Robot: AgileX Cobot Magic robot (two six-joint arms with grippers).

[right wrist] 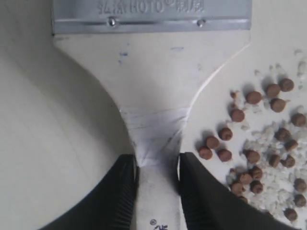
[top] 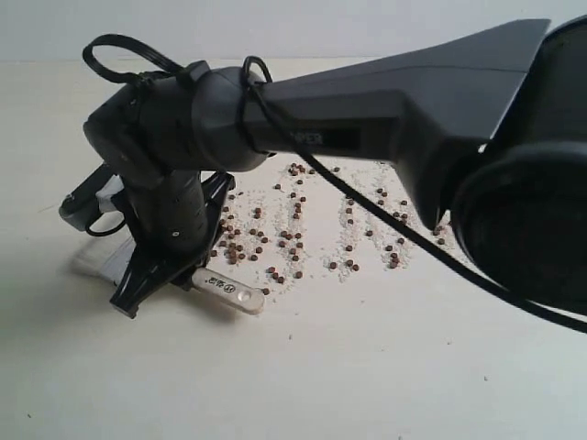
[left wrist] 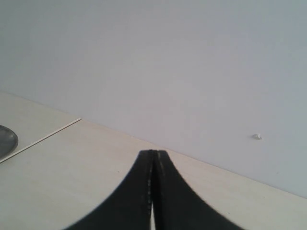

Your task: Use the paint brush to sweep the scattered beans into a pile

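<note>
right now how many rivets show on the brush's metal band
2: one rivet, a second rivet, both along the metal band edge nearest the handle; band is cropped, more may be hidden.

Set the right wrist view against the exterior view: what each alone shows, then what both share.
Only the right wrist view: the silver band and the right gripper shut on the paint brush at its handle's narrow neck. Only the exterior view: the handle's rounded end, the whole spread of beans, the arm with its cable. Both: brush handle, beans amid pale grit, the table.
</note>
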